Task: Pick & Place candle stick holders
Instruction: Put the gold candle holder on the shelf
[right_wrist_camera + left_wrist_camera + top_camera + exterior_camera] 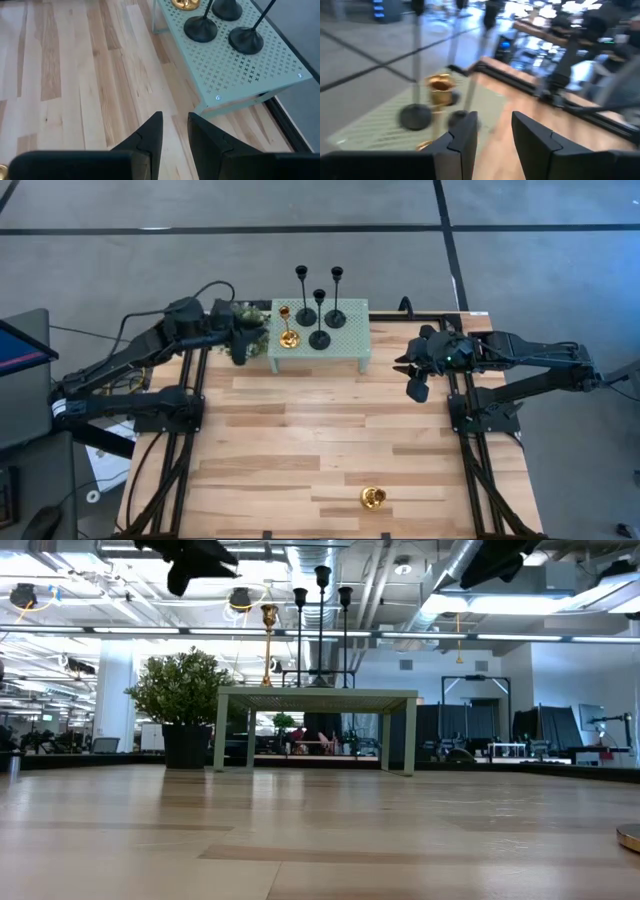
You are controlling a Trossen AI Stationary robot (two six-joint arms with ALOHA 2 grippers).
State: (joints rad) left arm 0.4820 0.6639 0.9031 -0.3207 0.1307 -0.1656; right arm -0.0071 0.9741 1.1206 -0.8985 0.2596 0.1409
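Three matte black candle stick holders (pixel 319 320) and one gold holder (pixel 287 332) stand upright on their bases on a small pale green perforated stand (pixel 350 330) at the table's far middle. They also show in the right wrist view (pixel 201 28). A second gold holder (pixel 373 498) stands on the wooden table near its front edge. My left gripper (pixel 240 348) hangs open and empty just left of the stand, above the table. My right gripper (pixel 415 385) hangs open and empty to the right of the stand; its fingers (pixel 150 132) point toward the stand's near right corner.
A small green potted plant (pixel 250 315) stands on the table just left of the stand, close to my left gripper. The stand's legs (pixel 410 735) rest on the table. Bare wood (pixel 320 430) lies between the stand and the front edge.
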